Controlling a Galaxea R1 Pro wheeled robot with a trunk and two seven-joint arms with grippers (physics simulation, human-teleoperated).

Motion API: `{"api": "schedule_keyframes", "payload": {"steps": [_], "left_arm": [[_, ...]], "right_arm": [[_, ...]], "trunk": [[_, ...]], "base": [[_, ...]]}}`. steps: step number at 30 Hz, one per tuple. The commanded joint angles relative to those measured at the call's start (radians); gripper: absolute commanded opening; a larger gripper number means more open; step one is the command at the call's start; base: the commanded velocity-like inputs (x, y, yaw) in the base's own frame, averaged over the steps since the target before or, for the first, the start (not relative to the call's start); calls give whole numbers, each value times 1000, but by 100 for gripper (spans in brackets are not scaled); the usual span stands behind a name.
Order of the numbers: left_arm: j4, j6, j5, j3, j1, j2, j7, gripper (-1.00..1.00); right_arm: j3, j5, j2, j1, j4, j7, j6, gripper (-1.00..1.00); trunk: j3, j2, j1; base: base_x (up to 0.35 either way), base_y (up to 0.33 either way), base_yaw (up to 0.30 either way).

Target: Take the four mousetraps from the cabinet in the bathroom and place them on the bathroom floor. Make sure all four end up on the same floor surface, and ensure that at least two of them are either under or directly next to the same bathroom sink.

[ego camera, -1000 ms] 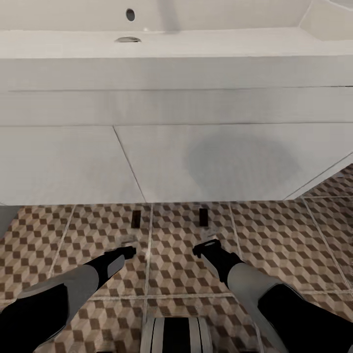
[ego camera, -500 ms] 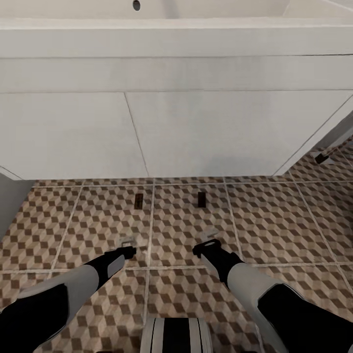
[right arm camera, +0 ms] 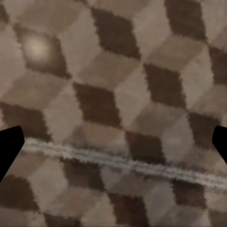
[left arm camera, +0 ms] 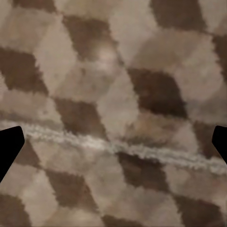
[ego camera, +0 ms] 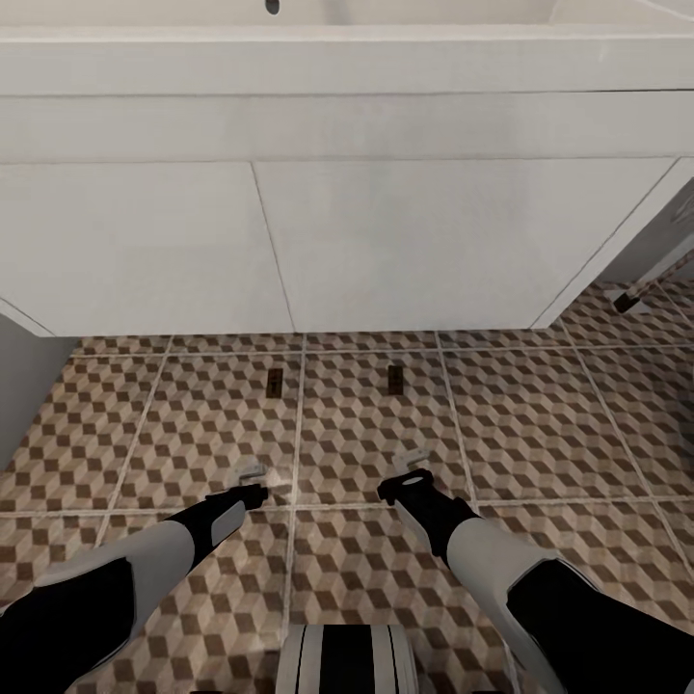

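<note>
Two mousetraps lie flat on the bathroom floor point(ego camera: 540, 424), close in front of the white drawers under the sink point(ego camera: 386, 58): one small dark board to the left point(ego camera: 275, 382) and one to the right point(ego camera: 394, 378). My left gripper point(ego camera: 252, 473) hangs low over the tiles, short of the left mousetrap, open and empty. My right gripper point(ego camera: 414, 460) hovers the same way short of the right mousetrap, also open. Both wrist views look down at cube-patterned tile and a grout line between wide-apart dark fingertips point(left arm camera: 9, 146) point(right arm camera: 9, 146). The cabinet is out of view.
The white drawer fronts point(ego camera: 386, 241) form a wall across the far side. A grey wall point(ego camera: 19, 386) stands at the left. At the right, past the unit's corner, a pale leg with a dark foot point(ego camera: 627, 301) rests on the tiles. My base point(ego camera: 342, 660) shows at the bottom edge.
The whole picture has shifted: the sink unit and both mousetraps sit higher in the head view and more floor shows. The arms hold the same pose, grippers still open.
</note>
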Motion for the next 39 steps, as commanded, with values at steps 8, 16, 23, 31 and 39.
{"api": "schedule_keyframes", "payload": {"steps": [8,16,23,31,39], "left_arm": [[-4,3,3,-6,0,2,8,100],[-4,2,3,-6,0,2,8,100],[-4,1,3,-6,0,2,8,100],[-5,1,3,-6,0,2,8,100],[-5,1,3,-6,0,2,8,100]], "right_arm": [[9,-10,0,1,-1,-6,1,100],[9,-9,0,1,-1,-6,1,100],[9,-8,0,3,-1,-6,-1,100],[8,-9,0,3,-1,-6,-23,100],[9,-10,0,3,-1,-6,-47,100]], "trunk": [[-1,0,0],[-1,0,0],[-1,0,0],[-1,0,0],[-1,0,0]], "base": [[-9,0,0],[-1,0,0],[0,0,0],[0,0,0],[0,0,0]]}}
